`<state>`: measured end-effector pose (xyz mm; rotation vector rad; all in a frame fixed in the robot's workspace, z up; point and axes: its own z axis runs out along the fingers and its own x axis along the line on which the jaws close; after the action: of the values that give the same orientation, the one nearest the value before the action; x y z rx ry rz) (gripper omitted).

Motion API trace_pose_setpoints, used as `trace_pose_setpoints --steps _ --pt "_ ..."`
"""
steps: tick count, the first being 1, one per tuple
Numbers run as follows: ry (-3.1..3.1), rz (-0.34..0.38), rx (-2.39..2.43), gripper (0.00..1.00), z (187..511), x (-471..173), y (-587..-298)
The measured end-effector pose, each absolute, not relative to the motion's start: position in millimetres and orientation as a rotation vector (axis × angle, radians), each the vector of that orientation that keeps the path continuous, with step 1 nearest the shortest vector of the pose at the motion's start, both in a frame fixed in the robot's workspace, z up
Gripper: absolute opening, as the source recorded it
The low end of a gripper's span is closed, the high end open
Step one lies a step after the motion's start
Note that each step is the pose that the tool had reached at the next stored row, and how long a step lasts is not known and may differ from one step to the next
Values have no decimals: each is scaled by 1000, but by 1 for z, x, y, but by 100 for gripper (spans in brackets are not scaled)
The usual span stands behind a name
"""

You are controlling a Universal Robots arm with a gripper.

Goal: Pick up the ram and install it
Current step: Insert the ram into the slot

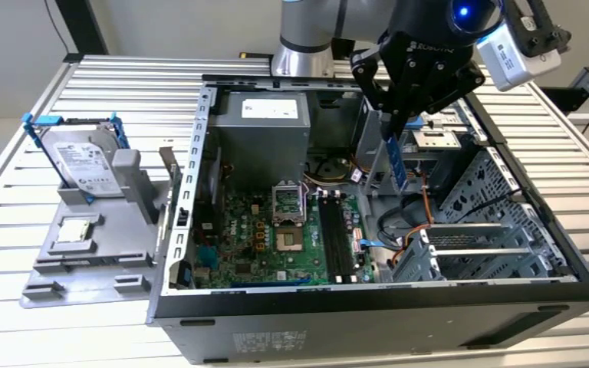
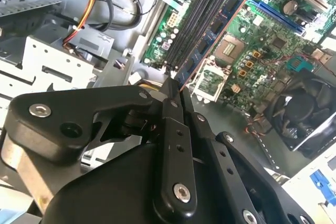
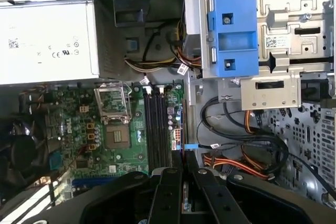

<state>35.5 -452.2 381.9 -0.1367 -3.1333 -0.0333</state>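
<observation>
My gripper (image 1: 394, 119) hangs over the open computer case (image 1: 187, 192), shut on the ram (image 1: 399, 161), a narrow blue board that points down into the case. The ram's lower end is above the motherboard, to the exterior view's right of the black memory slots (image 1: 336, 234), and it touches nothing. In the second wrist view the ram (image 2: 215, 27) runs out from the gripper (image 2: 174, 85) beside the slots (image 2: 194, 24). The first wrist view gives the ram (image 3: 181, 140) edge-on, in front of the gripper (image 3: 182, 171), just beside the slots (image 3: 156, 124).
A silver hard drive in a blue bracket (image 1: 80, 157) stands on a grey fixture (image 1: 90, 253) at the exterior view's left. Inside the case are the power supply (image 1: 264, 111), a blue drive bracket (image 3: 233, 30), orange and black cables (image 3: 241, 150) and a metal drive cage (image 1: 478, 238).
</observation>
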Motion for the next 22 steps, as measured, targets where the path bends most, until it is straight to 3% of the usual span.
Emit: trace_pose_setpoints --steps 22 --pt "-3133 -33 -137 0 362 35 -451"
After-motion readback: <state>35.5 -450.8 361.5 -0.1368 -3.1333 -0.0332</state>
